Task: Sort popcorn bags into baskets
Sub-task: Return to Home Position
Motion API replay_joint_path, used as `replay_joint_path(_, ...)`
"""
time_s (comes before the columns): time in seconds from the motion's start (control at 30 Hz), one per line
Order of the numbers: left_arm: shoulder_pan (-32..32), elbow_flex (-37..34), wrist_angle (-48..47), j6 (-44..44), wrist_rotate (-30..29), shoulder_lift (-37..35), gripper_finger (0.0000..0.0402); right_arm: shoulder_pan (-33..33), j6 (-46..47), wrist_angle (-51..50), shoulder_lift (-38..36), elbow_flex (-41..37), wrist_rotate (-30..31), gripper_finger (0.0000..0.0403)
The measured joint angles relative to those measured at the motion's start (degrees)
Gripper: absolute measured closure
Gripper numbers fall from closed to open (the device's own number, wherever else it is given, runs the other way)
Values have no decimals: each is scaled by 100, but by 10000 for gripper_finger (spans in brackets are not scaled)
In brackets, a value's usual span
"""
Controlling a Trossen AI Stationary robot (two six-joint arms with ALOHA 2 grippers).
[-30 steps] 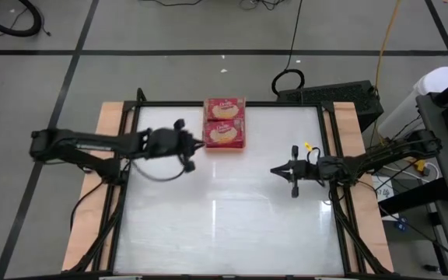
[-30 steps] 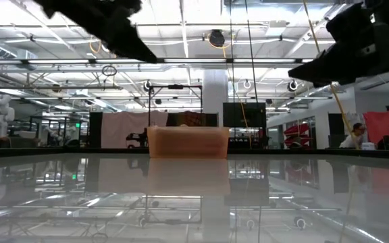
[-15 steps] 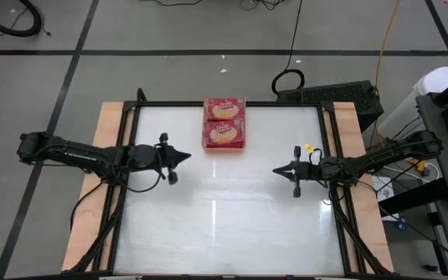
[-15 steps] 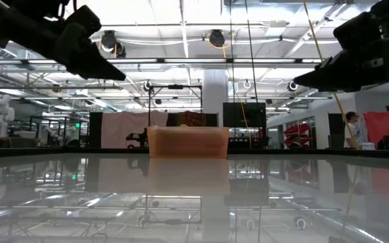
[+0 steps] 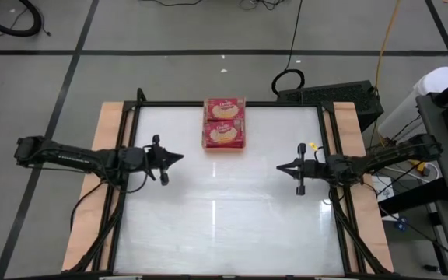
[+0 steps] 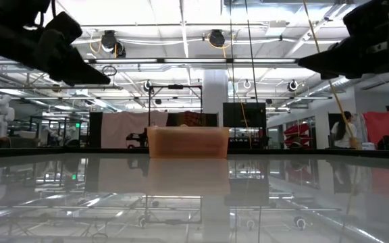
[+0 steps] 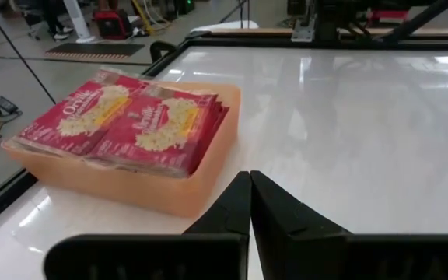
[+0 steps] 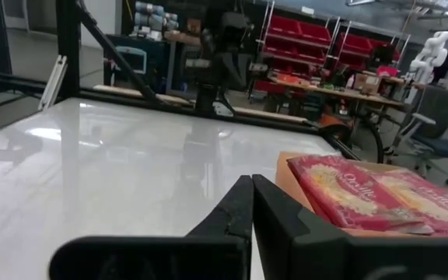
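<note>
The basket, a shallow orange tray, stands at the middle of the table's far edge. Red popcorn bags lie stacked flat inside it, picture side up; they also show in the left wrist view and the right wrist view. My left gripper hovers shut over the table's left part, pointing toward the right edge, nearer than the basket and to its left. My right gripper hovers shut over the right part, pointing toward the left edge. Neither holds anything. In the low view the basket stands far back, both grippers above it.
The glossy white tabletop lies bare between and before the grippers. A black frame rail and wooden side boards border it. Cables and equipment sit beyond the far right corner. A person stands far off in the room.
My left gripper has drawn back from beside the basket toward the table's left edge and has sunk lower, pointing less steeply down. My right gripper has drawn back a little toward the right edge. The basket and bags have not moved.
</note>
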Motion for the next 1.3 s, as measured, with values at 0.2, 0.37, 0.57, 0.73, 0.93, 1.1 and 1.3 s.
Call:
replay_joint_path(0.2, 0, -655, 641, -76, 13, -336, 398, 0, -4, -28, -254, -4, -2, 403)
replay_joint_path(0.37, -4, -1181, 1262, -154, 124, -453, 390, 0, 56, -196, -433, -9, -4, 403)
replay_joint_path(0.57, -82, -1230, 1303, -2, 341, -574, 396, 0, 19, -304, -828, -11, -4, 403)
replay_joint_path(0.73, -116, -1228, 1267, 147, 310, -820, 387, 2, -190, -540, -1411, -11, 160, 403)
replay_joint_path(0.93, -115, -1229, 1238, 301, 298, -1126, 397, 0, 126, -1608, -2373, -13, 576, 403)
replay_joint_path(1.1, -114, -1228, 1036, 380, 293, -1393, 387, 0, 139, -2329, -3218, -13, 240, 403)
replay_joint_path(1.3, -114, -1228, 717, 374, 310, -1655, 397, -244, 159, -2698, -3370, -13, -153, 403)
